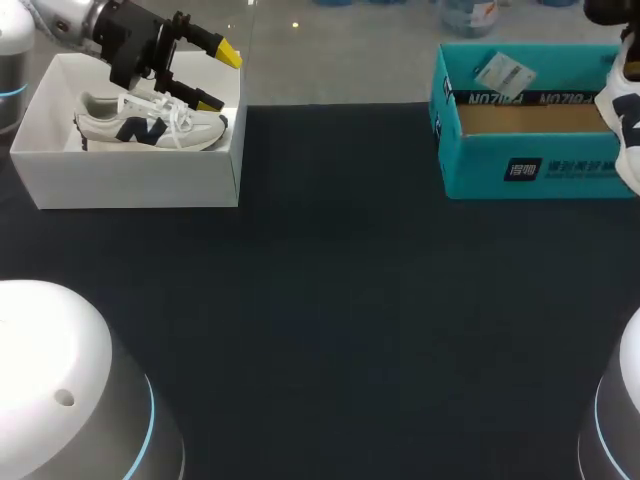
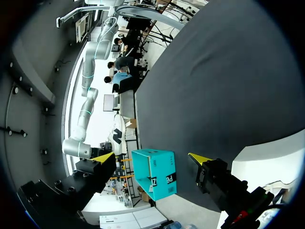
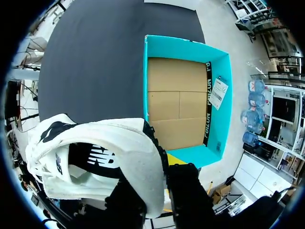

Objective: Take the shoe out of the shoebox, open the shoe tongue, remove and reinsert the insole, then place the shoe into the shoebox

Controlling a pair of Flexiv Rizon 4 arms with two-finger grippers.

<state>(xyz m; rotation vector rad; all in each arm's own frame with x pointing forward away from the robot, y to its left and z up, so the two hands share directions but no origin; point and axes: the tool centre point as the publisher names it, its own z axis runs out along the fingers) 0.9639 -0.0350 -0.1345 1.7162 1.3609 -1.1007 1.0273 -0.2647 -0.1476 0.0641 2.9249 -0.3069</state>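
A white sneaker (image 1: 150, 125) with a dark logo lies in the white box (image 1: 130, 185) at the back left. My left gripper (image 1: 220, 78) hangs open just above it, its yellow tips wide apart. In the left wrist view that gripper (image 2: 151, 157) looks across the table at the teal shoebox (image 2: 155, 174). At the back right, my right gripper (image 3: 162, 191) is shut on the heel collar of a second white sneaker (image 3: 95, 157), held above the teal shoebox (image 3: 186, 100), whose cardboard floor is bare. In the head view this sneaker (image 1: 628, 120) hangs at the box's right end.
The teal shoebox (image 1: 540, 165) stands open at the back right with a paper tag (image 1: 505, 72) on its far wall. Dark cloth (image 1: 330, 320) covers the table between the two boxes. My arms' white bases (image 1: 60, 390) fill the near corners.
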